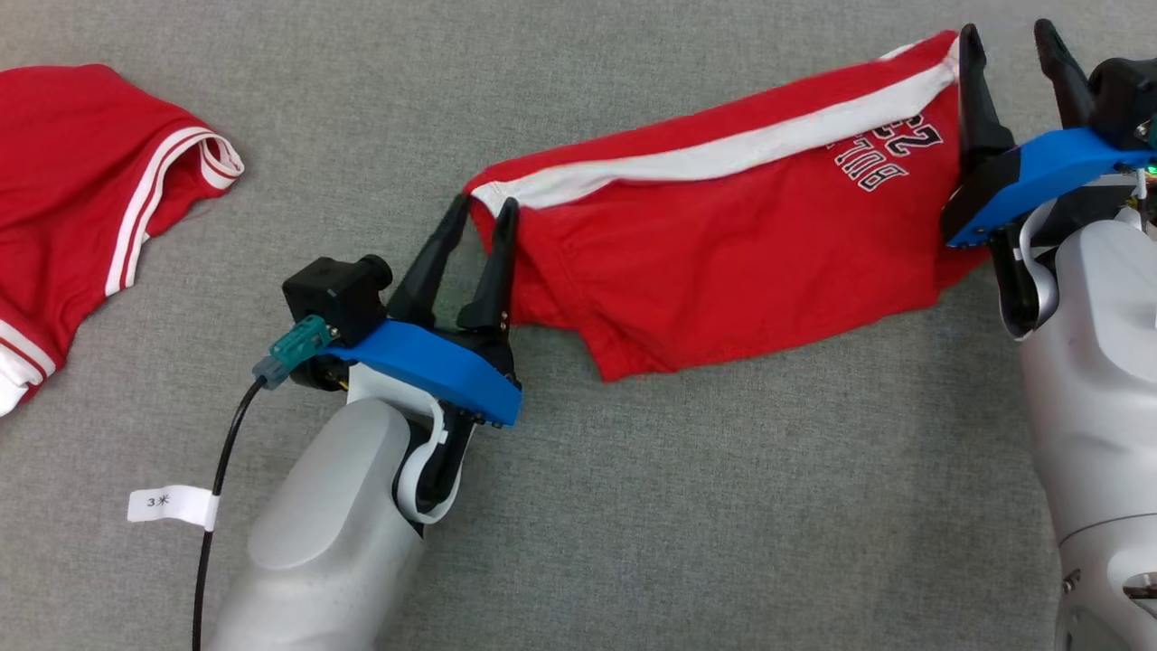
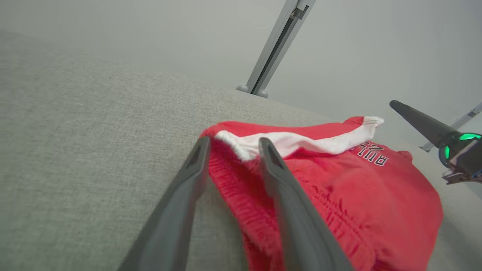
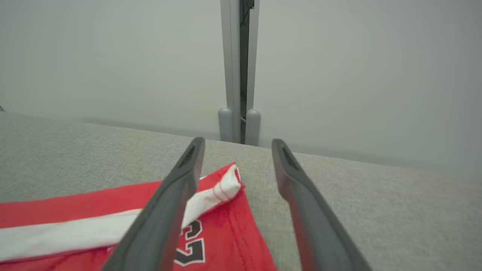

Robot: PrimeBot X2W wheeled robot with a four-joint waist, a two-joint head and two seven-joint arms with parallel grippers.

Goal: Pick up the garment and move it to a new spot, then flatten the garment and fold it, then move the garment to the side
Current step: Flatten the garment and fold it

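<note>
Right now I see the red shorts [image 1: 723, 235] lying stretched out on the grey table [image 1: 723, 506], toward its far edge. My left end effector [image 1: 484, 221] is released, fingers apart around the waistband corner. My right end effector [image 1: 1010, 54] is released too, one finger touching the leg hem.

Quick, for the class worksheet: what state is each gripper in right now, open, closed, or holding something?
Left gripper: open, at the waistband corner of the red shorts, gripping nothing.
Right gripper: open, holding nothing.
</note>
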